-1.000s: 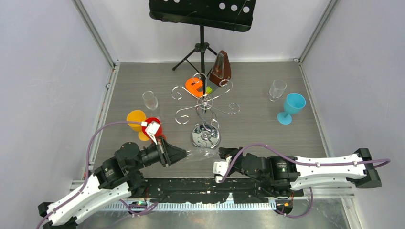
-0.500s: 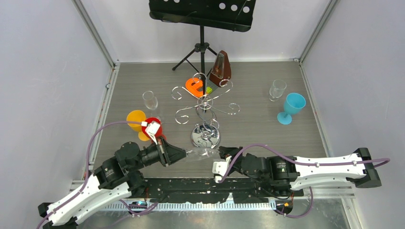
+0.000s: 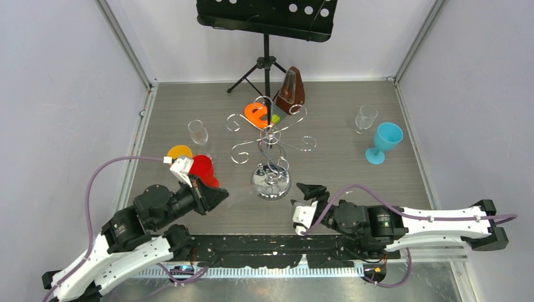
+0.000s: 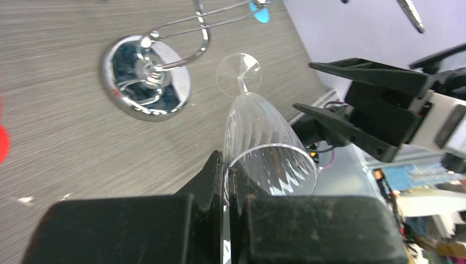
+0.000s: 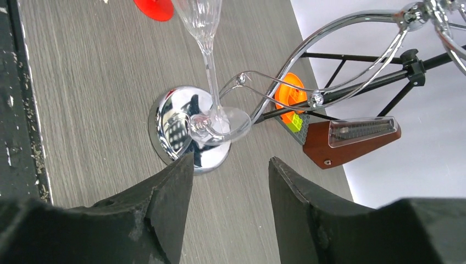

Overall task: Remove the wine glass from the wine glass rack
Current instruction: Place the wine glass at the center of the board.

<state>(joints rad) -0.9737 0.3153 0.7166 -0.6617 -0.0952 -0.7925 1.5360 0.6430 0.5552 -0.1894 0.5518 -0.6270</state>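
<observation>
Black music stand [image 3: 266, 16] at the back, brown metronome [image 3: 291, 91] near it, blue goblet [image 3: 384, 141] far right.

the clear ribbed wine glass [image 4: 258, 126] hangs tilted, its foot near the round mirror base of the upright chrome wine glass rack [image 3: 271, 134].

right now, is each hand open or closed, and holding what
Left hand: closed on the rim of the clear wine glass.
Right hand: open, holding nothing.

Top edge of right wrist view crops the wine glass [image 5: 200, 16]
</observation>
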